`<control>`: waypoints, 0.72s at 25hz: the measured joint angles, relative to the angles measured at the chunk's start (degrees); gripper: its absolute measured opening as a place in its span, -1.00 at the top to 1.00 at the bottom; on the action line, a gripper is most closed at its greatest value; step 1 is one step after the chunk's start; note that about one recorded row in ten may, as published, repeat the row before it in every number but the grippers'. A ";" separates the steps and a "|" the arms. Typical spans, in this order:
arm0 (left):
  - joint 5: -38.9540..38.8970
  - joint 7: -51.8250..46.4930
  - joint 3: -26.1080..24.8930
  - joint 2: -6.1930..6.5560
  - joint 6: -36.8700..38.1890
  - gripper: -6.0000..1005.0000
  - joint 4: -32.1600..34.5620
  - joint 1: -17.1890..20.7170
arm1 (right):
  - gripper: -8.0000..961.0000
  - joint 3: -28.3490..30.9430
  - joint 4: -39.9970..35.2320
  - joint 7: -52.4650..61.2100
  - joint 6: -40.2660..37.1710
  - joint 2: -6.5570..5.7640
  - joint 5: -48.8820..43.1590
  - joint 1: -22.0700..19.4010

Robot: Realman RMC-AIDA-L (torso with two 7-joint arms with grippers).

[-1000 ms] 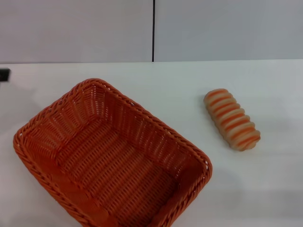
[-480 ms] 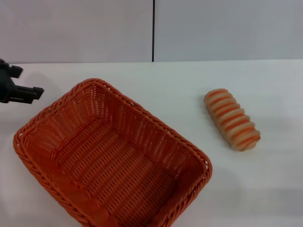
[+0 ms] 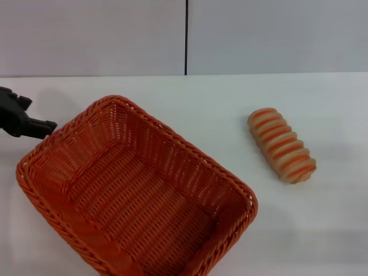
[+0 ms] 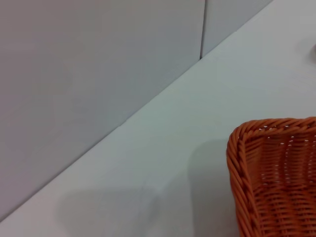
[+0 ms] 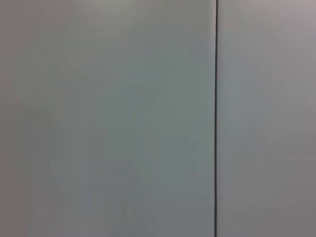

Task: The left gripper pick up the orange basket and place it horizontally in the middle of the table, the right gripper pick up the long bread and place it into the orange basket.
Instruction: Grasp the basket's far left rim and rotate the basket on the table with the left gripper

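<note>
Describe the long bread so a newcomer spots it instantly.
Start from the white table. The big orange basket fills its near-left part; look to the right of it, across bare tabletop. The long bread lies there alone, angled: a small oblong tan loaf with orange crosswise stripes, solid rather than woven.

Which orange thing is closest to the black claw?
The orange basket. The left claw is right beside its far left rim, while the long bread lies alone far across the table.
</note>
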 joint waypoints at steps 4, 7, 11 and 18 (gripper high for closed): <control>-0.20 -0.89 2.25 -0.04 -1.16 -0.42 -0.68 0.00 | -0.17 -0.18 0.07 0.02 0.68 -0.02 0.00 0.24; -0.23 -1.58 3.20 -0.09 -1.35 -0.58 -1.12 -0.31 | -0.17 -0.11 0.08 0.03 1.46 -0.04 0.00 0.43; 0.12 -1.87 4.01 -0.12 -1.17 -0.66 -2.76 -0.86 | -0.17 -0.24 0.06 0.04 2.36 -0.06 0.00 0.71; 1.22 -1.83 7.05 -0.12 -4.22 -0.65 -4.36 -0.33 | -0.17 0.01 -0.28 0.05 3.11 -0.21 0.00 0.91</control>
